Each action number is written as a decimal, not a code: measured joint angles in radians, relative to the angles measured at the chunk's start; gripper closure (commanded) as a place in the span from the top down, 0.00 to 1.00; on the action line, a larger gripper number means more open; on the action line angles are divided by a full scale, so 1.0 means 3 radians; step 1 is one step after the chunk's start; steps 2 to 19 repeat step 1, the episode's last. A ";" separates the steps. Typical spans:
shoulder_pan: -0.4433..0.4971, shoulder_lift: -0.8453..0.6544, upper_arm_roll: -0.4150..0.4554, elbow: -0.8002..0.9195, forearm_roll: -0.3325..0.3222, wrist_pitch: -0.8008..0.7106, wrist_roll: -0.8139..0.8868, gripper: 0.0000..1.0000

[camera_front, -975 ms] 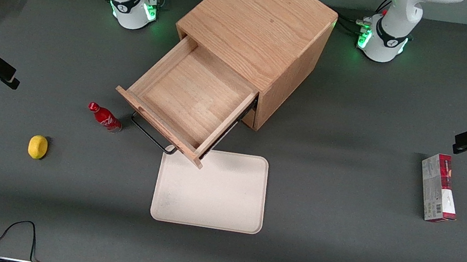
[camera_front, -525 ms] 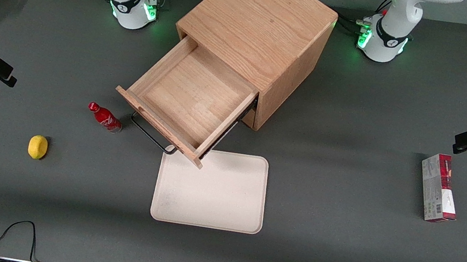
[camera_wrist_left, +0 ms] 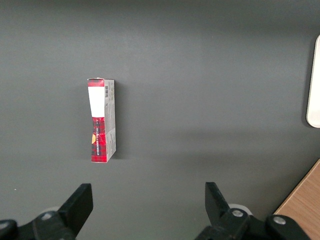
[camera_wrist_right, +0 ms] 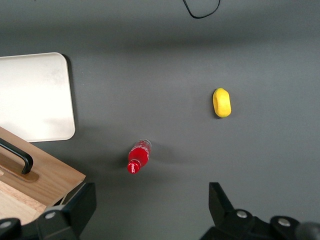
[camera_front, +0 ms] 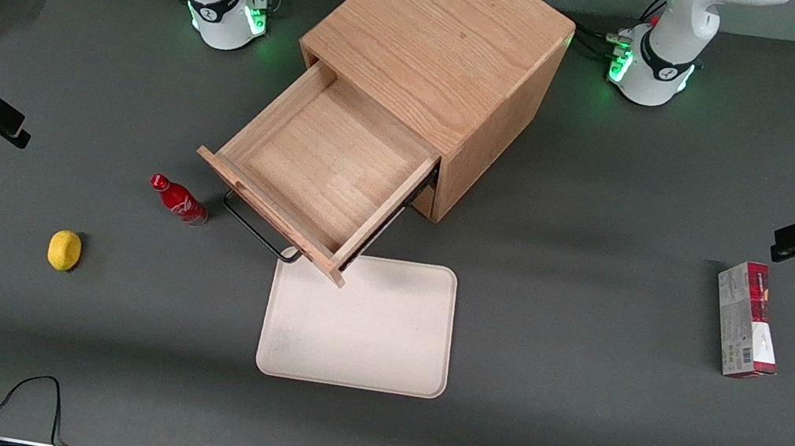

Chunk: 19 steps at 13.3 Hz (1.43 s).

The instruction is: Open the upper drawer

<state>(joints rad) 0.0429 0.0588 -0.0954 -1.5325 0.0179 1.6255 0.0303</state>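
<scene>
- My claw (camera_front: 2,123) hangs over the counter (camera_front: 575,411) at the working arm's end, well apart from the cabinet (camera_front: 445,47), fingers (camera_wrist_right: 80,207) spread wide with nothing between them.
- The upper drawer (camera_front: 323,163) stands pulled far out of the cabinet, its bare wooden floor showing, its black handle (camera_front: 256,231) just beside the red bottle (camera_front: 178,199).
- One front corner of the drawer overhangs the white tray (camera_front: 361,325).
- The lower drawer is hidden beneath it.
- My wrist camera catches a corner of the drawer front, part of the white tray, the red bottle and the lemon (camera_wrist_right: 222,102).
- My arm is cut off at the front view's edge.
</scene>
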 measured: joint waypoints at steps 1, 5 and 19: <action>0.0000 0.0000 0.0000 -0.0001 0.0000 -0.0004 0.0000 1.00; 0.0000 0.0000 0.0000 -0.0001 0.0000 -0.0004 0.0000 1.00; 0.0000 0.0000 0.0000 -0.0001 0.0000 -0.0004 0.0000 1.00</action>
